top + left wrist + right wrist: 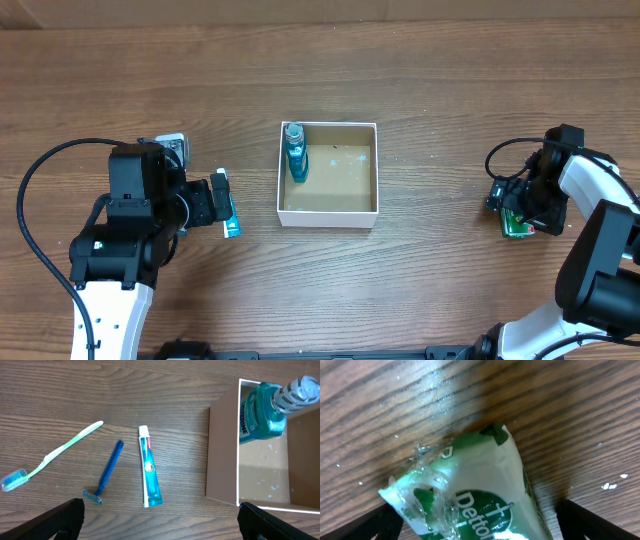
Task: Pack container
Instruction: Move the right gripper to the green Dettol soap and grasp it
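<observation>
**A:** Right gripper [481,522] is sitting with fingers spread, straddling a green-and-white plastic Dettol packet [470,485], not clamping yet. I'm guessing pickup step: closing, then lifting comes next.

**B:** Yep. Left gripper [161,521] is gaping too, gripping nothing, hovering over a blue-white toothpaste tube [149,467]. The square white cardboard container [328,214] is sitting well apart from the right fingers, nearer the left ones, teal mouthwash bottle [262,412] inside.

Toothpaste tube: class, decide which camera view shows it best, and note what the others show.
The left wrist view: the toothpaste tube lies whole and uncovered on the table. Overhead, it is small and partly under the left gripper. The right wrist view misses it.
</observation>
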Tool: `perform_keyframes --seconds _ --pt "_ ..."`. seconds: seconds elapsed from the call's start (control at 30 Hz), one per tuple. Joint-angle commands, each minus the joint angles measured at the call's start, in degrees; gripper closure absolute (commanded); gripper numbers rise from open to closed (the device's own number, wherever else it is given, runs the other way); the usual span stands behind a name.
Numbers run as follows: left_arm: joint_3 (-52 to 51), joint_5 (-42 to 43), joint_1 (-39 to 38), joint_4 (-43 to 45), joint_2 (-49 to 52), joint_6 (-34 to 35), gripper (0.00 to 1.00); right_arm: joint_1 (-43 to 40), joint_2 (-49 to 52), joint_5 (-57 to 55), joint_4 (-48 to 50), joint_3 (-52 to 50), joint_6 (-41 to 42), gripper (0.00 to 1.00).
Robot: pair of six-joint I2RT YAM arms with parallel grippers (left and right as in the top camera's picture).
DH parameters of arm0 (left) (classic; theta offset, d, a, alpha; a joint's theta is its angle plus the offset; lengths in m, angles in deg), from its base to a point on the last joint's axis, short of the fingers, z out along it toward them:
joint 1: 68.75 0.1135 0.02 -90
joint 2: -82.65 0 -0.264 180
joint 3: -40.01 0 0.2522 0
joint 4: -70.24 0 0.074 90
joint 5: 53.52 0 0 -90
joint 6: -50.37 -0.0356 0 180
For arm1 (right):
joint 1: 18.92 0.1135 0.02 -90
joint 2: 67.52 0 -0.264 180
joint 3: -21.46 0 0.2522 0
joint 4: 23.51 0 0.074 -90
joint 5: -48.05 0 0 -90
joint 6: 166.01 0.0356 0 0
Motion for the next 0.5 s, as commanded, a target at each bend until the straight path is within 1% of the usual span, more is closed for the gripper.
perform_keyframes --seconds 0.0,0.13,0.2,0.27,0.33,0.47 --pt "1.5 -0.9 0.5 -0.1 0.1 -1.4 0.00 0.1 -0.1 0.6 -0.5 -0.2 -0.4 0.07" --pt "1.5 -0.9 0.5 -0.2 0.1 -1.4 0.00 0.1 -0.1 0.5 -2.0 -0.2 -0.4 0.15" --pt "1.5 -0.9 0.5 -0.2 0.1 -1.4 0.00 0.1 -0.1 0.5 -2.2 -0.2 -0.4 0.21" --pt "1.5 -0.9 0.5 -0.2 0.1 -1.4 0.00 0.1 -0.1 0.5 -2.2 -0.2 -0.4 0.31" --pt "1.5 -0.9 0.5 -0.2 0.1 -1.4 0.00 0.1 -0.1 0.5 -2.2 -0.2 -0.4 0.38" --pt "1.5 -0.8 0.5 -0.2 0.1 -1.4 0.00 0.1 -0.1 0.5 -1.9 -0.2 -0.4 0.41"
